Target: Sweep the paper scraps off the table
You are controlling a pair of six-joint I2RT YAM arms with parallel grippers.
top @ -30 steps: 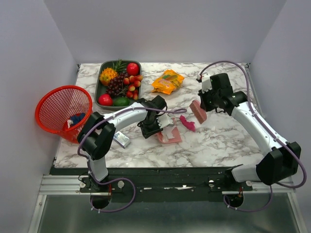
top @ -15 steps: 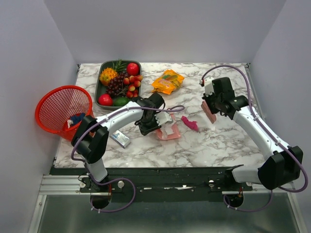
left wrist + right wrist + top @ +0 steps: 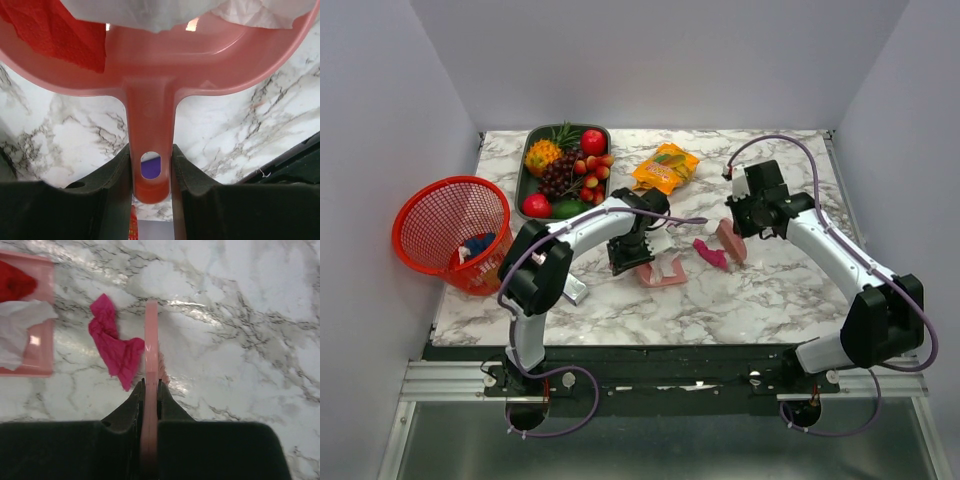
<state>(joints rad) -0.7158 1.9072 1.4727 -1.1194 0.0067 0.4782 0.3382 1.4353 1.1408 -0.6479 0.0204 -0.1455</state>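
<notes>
My left gripper [image 3: 152, 172] is shut on the handle of the pink dustpan [image 3: 150, 75], which rests on the marble table [image 3: 770, 290] at mid-table [image 3: 665, 272]. A red paper scrap [image 3: 55, 35] and white paper [image 3: 150, 12] lie in the pan. My right gripper [image 3: 151, 385] is shut on a pink brush [image 3: 151, 340], whose bristles touch the table. A magenta paper scrap [image 3: 117, 347] lies just left of the brush, between it and the dustpan [image 3: 42, 315]. The scrap [image 3: 709, 253] and the brush [image 3: 730, 240] also show in the top view.
A red basket [image 3: 450, 230] with a blue scrap inside hangs off the table's left edge. A dark fruit tray [image 3: 565, 170] and an orange snack bag [image 3: 665, 167] sit at the back. A small silvery object [image 3: 570, 287] lies near the front left.
My right gripper swung the brush to the right, then back left and down beside the magenta scrap. My left arm changed its pose; the dustpan barely shifted.
</notes>
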